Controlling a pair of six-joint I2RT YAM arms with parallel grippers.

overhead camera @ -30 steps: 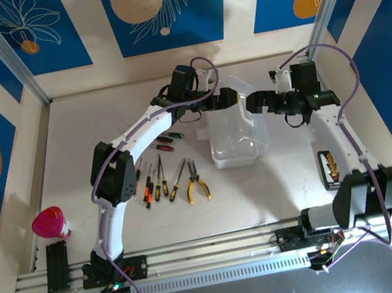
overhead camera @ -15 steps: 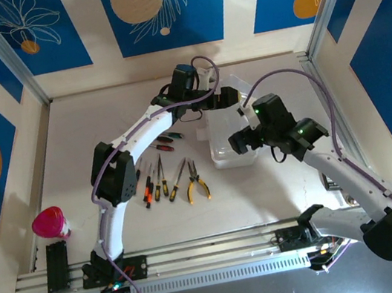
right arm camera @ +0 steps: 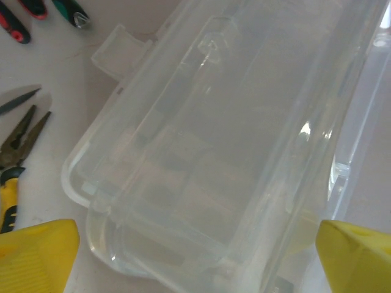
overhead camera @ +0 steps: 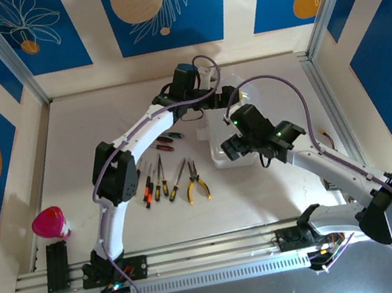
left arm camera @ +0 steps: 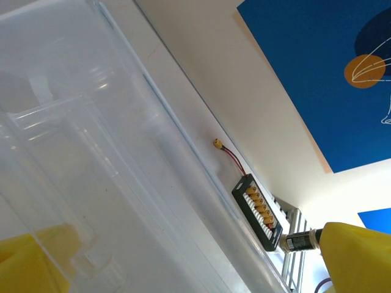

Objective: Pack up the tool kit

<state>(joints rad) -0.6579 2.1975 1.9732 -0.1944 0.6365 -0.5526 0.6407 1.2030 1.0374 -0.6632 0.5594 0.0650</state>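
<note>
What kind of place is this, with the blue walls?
Probably a robot lab booth: left arm and right arm bolted to a metal rail, blue panels walling in the table, tools beside a clear case.

You are looking at a clear, colourless plastic case [right arm camera: 232, 152] on a pale cream table [overhead camera: 81, 135]. The pliers [overhead camera: 198, 186] have yellow handles, and the screwdrivers [overhead camera: 154, 186] show red, orange and black grips. The cup [overhead camera: 49, 223] is bright pink. Both sets of jaws are yellow. The wall panels [overhead camera: 158, 10] are deep blue, patterned with orange discs and white leaf outlines.
</note>
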